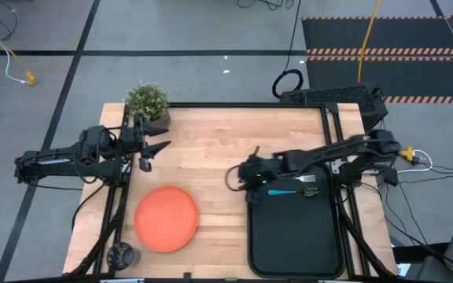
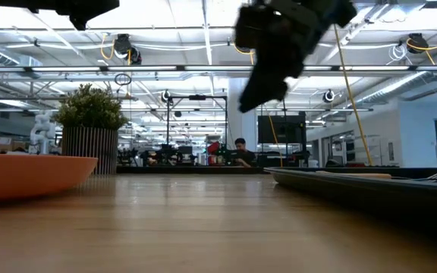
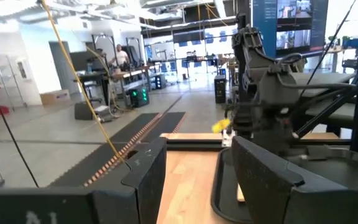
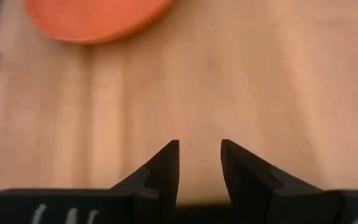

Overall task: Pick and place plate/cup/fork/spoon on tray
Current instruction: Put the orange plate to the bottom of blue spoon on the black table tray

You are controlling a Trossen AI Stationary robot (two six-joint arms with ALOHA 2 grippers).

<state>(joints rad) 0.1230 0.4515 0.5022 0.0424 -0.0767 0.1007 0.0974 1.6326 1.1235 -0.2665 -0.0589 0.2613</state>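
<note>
Pale wood table [image 1: 211,141], grain visible, faint sheen. Smooth matt orange plastic plate [image 1: 166,218]. Black tray [image 1: 296,236], slightly glossy. Silver metal fork [image 1: 308,178] tines. Dark matt claw fingers [image 4: 166,171]. Ribbed grey plant pot [image 2: 88,150].

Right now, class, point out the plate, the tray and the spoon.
plate [image 1: 166,218]: high view, centre of its orange face.
tray [image 1: 296,236]: high view, bare black floor.
spoon [image 1: 283,192]: high view, light blue handle, lying in the tray.
</note>
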